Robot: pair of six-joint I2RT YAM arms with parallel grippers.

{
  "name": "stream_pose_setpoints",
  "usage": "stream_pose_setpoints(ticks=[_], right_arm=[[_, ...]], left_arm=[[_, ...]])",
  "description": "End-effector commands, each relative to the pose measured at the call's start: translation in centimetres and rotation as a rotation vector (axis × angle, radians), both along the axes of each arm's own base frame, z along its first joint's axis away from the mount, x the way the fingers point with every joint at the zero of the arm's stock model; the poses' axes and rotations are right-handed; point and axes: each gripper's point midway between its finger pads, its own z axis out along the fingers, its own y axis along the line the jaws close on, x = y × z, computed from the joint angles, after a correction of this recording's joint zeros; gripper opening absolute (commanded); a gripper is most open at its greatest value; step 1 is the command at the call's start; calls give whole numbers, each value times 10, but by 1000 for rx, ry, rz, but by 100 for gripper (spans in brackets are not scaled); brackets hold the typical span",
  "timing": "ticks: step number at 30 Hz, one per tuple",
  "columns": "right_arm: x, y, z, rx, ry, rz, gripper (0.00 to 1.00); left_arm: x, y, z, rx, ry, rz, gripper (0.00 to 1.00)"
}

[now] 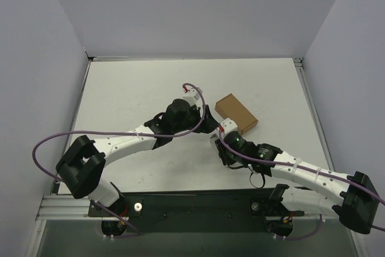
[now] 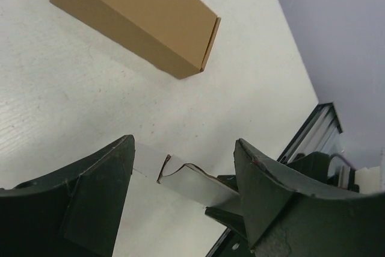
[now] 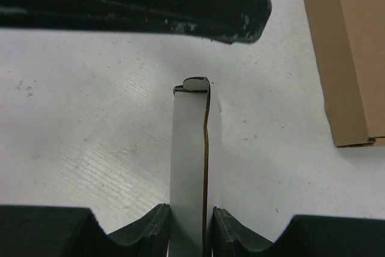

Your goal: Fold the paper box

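- Paper box (image 3: 189, 167): white-grey card, seen from the right wrist as a narrow box. A brown edge line runs along it, and a small curled tab sits at the far tip.
- Location: it sits at mid-bench between the two wrists, just beside the brown box and not touching it. It seems to be lifted off the bench (image 2: 60, 100), since a shadow lies under it in the left wrist view.
- Right jaws: pinched on the near end of the paper box, with card pressed between both fingers (image 3: 150, 233). The grip looks firm.
- Left jaws: spread wide, one finger (image 2: 96, 191) on each side of the paper box's free end (image 2: 192, 182). The card's end passes behind the left-hand finger, and I cannot tell whether it touches. Nothing is gripped.
- Brown box (image 2: 138, 16): closed, lying flat on the bench beyond the card, untouched and not part of the job.
- In the overhead view the two wrists meet over the card and largely hide it.
- Progress, as a judgement: partway. The blank is picked up and folded into a narrow box. Side walls are standing, and there is box volume already.
- Left to do, by my reading: tuck the tabs and close it.
- Risk: thin card held at one end only may bow or crease off-line when the left jaws close.
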Motion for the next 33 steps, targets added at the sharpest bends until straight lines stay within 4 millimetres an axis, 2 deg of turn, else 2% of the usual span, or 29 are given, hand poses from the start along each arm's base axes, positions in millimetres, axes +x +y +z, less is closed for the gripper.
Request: stream_pose_setpoints(ticks=[1,7,14,15,18,33], right_arm=[[0,12,-3,23,-2,85,12],[-1,14,-9,20,10,99,12],[-1,13,-13,17,13,93,12],[-1,12,-14,14,14,91,12],[-1,12,-15,16,16,89,12],[0,11,-16,19,14,78,11]], left_arm=[[-13,1,-4,113,-14,-128,75],[-16,-4,-8,115,4,-163,69],[-17,-12,-28,140,56,-194,67],[-18,-13,-29,138,58,-197,63],[-18,-14,-31,133,63,-199,60],[-18,-5,-53,192,71,-169,46]])
